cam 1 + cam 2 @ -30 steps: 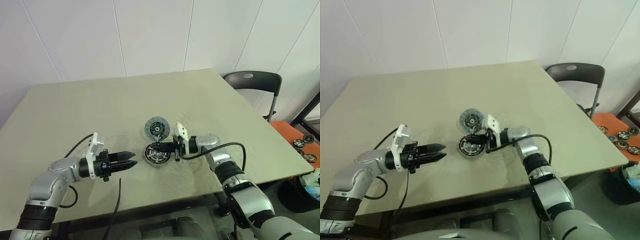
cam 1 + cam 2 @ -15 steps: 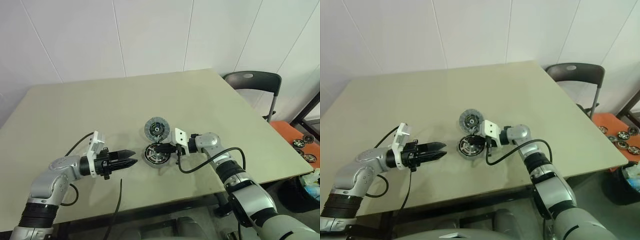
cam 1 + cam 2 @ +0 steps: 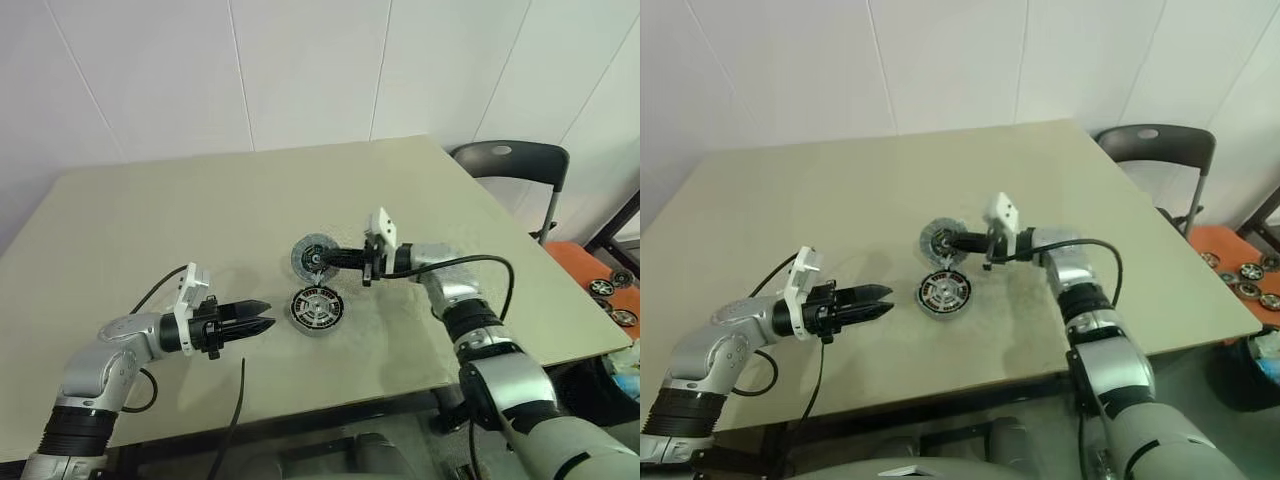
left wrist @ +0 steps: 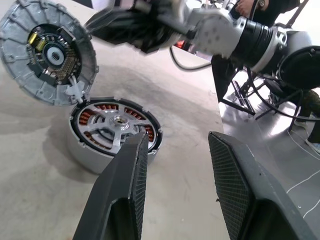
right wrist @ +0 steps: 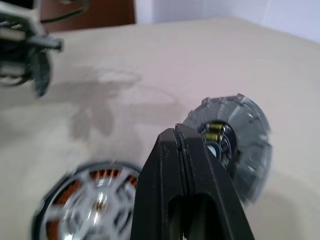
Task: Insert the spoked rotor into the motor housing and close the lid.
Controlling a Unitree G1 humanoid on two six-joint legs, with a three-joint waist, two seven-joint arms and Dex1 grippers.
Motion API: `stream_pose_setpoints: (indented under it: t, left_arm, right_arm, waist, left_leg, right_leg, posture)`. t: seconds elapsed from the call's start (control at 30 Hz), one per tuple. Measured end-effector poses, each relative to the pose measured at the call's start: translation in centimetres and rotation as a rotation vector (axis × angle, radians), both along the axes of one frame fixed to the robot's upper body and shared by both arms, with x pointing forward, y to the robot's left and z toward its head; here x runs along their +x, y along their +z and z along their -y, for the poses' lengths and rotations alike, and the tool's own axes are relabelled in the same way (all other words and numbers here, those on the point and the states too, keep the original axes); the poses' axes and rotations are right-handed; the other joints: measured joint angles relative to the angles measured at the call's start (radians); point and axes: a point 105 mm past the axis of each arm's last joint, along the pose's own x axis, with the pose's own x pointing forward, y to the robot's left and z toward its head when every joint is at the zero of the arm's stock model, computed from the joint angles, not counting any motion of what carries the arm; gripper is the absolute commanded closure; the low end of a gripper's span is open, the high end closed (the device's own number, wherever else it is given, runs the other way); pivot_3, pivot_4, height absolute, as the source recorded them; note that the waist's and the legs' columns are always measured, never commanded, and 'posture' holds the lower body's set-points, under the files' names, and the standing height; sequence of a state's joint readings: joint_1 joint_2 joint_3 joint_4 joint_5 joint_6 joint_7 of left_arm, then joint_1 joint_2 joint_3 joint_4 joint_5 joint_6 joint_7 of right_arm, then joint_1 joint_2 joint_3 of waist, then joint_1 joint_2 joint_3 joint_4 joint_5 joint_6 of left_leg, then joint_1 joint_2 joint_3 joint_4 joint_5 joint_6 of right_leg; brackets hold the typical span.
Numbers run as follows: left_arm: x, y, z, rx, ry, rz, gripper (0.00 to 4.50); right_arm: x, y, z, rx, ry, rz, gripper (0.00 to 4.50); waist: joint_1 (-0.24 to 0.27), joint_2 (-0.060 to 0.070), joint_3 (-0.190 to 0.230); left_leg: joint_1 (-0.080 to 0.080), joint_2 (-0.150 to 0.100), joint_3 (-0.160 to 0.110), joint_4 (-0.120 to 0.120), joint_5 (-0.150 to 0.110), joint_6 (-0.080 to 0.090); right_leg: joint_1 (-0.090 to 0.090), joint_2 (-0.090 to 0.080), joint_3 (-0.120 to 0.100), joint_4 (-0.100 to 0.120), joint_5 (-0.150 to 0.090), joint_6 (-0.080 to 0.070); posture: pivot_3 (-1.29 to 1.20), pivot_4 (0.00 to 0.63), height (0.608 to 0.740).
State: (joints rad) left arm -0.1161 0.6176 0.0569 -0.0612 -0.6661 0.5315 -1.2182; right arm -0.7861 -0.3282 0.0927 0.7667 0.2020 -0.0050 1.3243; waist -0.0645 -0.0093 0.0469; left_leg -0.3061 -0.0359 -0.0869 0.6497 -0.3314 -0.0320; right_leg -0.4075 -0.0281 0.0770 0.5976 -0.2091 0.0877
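The motor housing point(image 3: 316, 308) sits on the table with copper windings showing, and the silver spoked rotor point(image 4: 116, 121) lies inside it. Just behind it, the grey-blue lid point(image 3: 309, 255) stands tilted, its green-and-black centre facing me. My right gripper point(image 3: 323, 258) is shut and empty, reaching in level from the right, with its tips at the lid's centre. Whether they touch it is unclear. My left gripper point(image 3: 266, 326) hovers open left of the housing, pointing at it, with nothing between its fingers point(image 4: 131, 180).
The beige table point(image 3: 150, 220) has wide bare room behind and to the left. A black cable point(image 3: 235, 400) hangs over the front edge. A dark chair point(image 3: 505, 160) stands off the far right corner, and several wheels lie on an orange mat point(image 3: 605, 290) on the floor.
My right gripper has lifted off the housing and moved back to the lid, staying shut. The rotor stays in the housing. The left arm has kept still.
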Motion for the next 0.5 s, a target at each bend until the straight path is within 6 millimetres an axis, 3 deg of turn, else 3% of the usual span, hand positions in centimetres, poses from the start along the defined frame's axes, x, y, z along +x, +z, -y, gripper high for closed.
stream_pose_setpoints:
  t: [0.07, 0.2, 0.33, 0.43, 0.5]
  left_arm:
    - [0.0, 0.0, 0.0, 0.000, 0.001, 0.000, 2.44]
    - [0.0, 0.1, -0.2, 0.000, 0.003, 0.002, 2.44]
    - [0.1, 0.2, -0.1, -0.002, -0.004, 0.008, 2.44]
    - [0.6, 0.7, 0.1, -0.012, -0.011, 0.022, 2.44]
    - [0.8, 1.0, 0.4, -0.020, -0.018, 0.035, 2.44]
  right_arm:
    - [-0.4, 0.1, 1.1, -0.036, 0.015, 0.021, 4.50]
    - [-1.6, -0.8, 3.1, -0.265, 0.099, 0.234, 4.50]
    - [-1.4, 2.7, 3.2, -0.356, 0.210, 0.486, 4.50]
    - [-1.4, 6.5, 1.6, -0.423, 0.350, 0.773, 4.50]
    - [-1.8, 7.1, 0.6, -0.439, 0.427, 0.879, 4.50]
  waist:
    - [-0.002, 0.000, 0.000]
    - [-0.006, 0.001, 0.001]
    - [-0.010, 0.003, 0.002]
    - [-0.008, 0.003, 0.002]
    - [-0.006, 0.001, 0.001]
  left_leg:
    - [0.000, 0.000, 0.000, 0.000, 0.000, 0.000]
    - [0.000, 0.000, 0.002, 0.000, 0.000, 0.000]
    - [0.002, 0.000, 0.004, 0.001, 0.000, 0.000]
    - [0.003, 0.000, 0.003, 0.001, 0.000, 0.000]
    - [0.003, 0.001, 0.002, 0.001, 0.000, 0.000]
  right_leg:
    - [0.000, 0.000, 0.000, -0.001, 0.000, 0.000]
    - [0.000, 0.000, 0.001, 0.000, 0.000, 0.000]
    - [0.000, 0.002, 0.003, 0.001, 0.000, 0.000]
    - [0.003, 0.002, 0.000, 0.001, 0.000, 0.000]
    - [0.003, 0.002, -0.001, 0.001, 0.000, 0.000]
  posture:
    - [0.00, 0.000, 0.740]
    - [0.00, 0.000, 0.740]
    - [0.00, 0.000, 0.740]
    - [0.00, 0.000, 0.740]
    - [0.00, 0.000, 0.740]
